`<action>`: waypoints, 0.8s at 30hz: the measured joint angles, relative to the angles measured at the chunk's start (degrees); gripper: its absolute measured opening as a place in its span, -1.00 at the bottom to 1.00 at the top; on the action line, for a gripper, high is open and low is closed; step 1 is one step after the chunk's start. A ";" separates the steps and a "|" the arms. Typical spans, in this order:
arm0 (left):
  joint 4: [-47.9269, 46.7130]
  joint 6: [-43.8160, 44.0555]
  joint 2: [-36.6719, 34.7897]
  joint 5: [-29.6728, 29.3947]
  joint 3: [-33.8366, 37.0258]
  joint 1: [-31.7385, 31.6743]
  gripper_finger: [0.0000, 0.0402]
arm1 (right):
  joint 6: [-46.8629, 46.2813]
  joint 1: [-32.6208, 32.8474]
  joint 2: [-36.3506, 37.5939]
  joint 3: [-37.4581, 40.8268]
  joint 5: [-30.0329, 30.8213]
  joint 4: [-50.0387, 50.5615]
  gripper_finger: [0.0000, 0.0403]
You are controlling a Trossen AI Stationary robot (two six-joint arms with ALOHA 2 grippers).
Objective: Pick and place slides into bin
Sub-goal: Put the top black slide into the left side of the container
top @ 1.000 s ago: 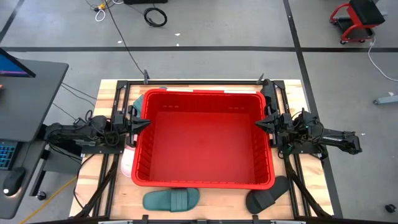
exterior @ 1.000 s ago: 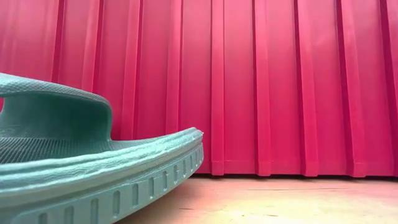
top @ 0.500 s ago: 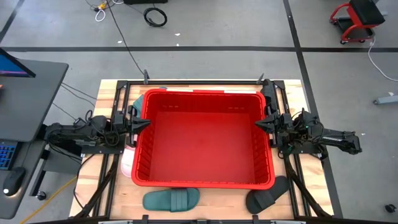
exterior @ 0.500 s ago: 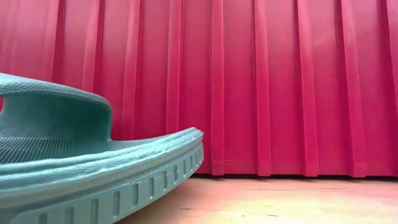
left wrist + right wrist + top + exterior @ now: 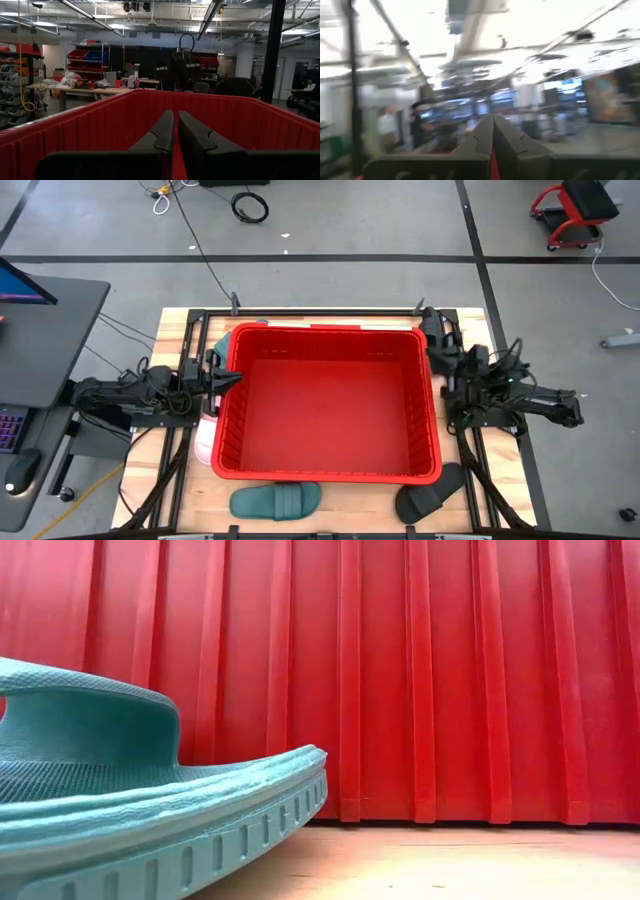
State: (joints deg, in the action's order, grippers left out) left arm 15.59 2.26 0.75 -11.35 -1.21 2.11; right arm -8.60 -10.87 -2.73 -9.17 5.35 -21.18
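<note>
The red bin (image 5: pixel 330 405) stands in the middle of the table, and its ribbed wall (image 5: pixel 450 680) fills the low view. A dark teal slide (image 5: pixel 275 500) (image 5: pixel 150 805) lies sole down at the near edge in front of it. To the right of that one lies a black slide (image 5: pixel 430 498). A pale slide (image 5: pixel 203 442) shows at the bin's left wall, partly hidden under the rim. My left gripper (image 5: pixel 236 378) (image 5: pixel 173 120) is shut at the bin's left rim. My right gripper (image 5: pixel 436 357) (image 5: pixel 493 122) is shut by the right rim, tipped upward.
Another teal slide (image 5: pixel 222 338) peeks out at the bin's far left corner. Black frame rails (image 5: pixel 320 312) run along the table's far and side edges. Bare wood shows on the near strip between the teal and the black slide.
My right gripper has risen and tipped upward, drawing back from the bin's right rim toward the far right; it stays shut. The slides and the bin have not moved.
</note>
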 joint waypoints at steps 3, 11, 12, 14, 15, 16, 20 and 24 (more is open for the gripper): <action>0.00 0.00 0.00 0.00 0.00 0.00 -0.81 | -0.01 0.00 -3.11 -6.74 11.38 5.68 -0.93; 0.01 0.00 -0.02 0.00 0.00 0.00 -0.82 | -1.36 -0.11 -18.56 -29.10 39.11 37.79 -0.93; 0.00 0.03 0.00 0.00 0.00 0.00 -0.83 | -1.96 -0.44 -21.01 -31.80 39.84 40.74 -0.93; 0.00 0.00 0.00 0.00 0.00 0.00 -0.85 | -3.46 -1.69 -26.28 -37.36 39.57 45.65 -0.92; 0.02 0.02 0.00 0.00 0.00 0.00 -0.85 | -4.00 -2.58 -28.90 -40.23 38.82 47.97 -0.91; 0.00 0.02 -0.01 0.00 0.00 0.00 -0.86 | -4.33 -3.64 -31.59 -43.16 37.65 50.11 -0.89; 0.02 0.02 0.00 0.00 0.00 0.00 -0.85 | -3.79 -9.78 -43.12 -55.05 32.57 58.88 -0.74; 0.00 0.00 -0.01 0.00 0.00 0.00 -0.82 | -0.76 -17.37 -54.53 -65.31 25.11 66.22 -0.53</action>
State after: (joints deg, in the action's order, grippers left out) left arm 15.60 2.27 0.74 -11.35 -1.21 2.11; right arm -9.35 -28.24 -57.26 -74.48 30.46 45.04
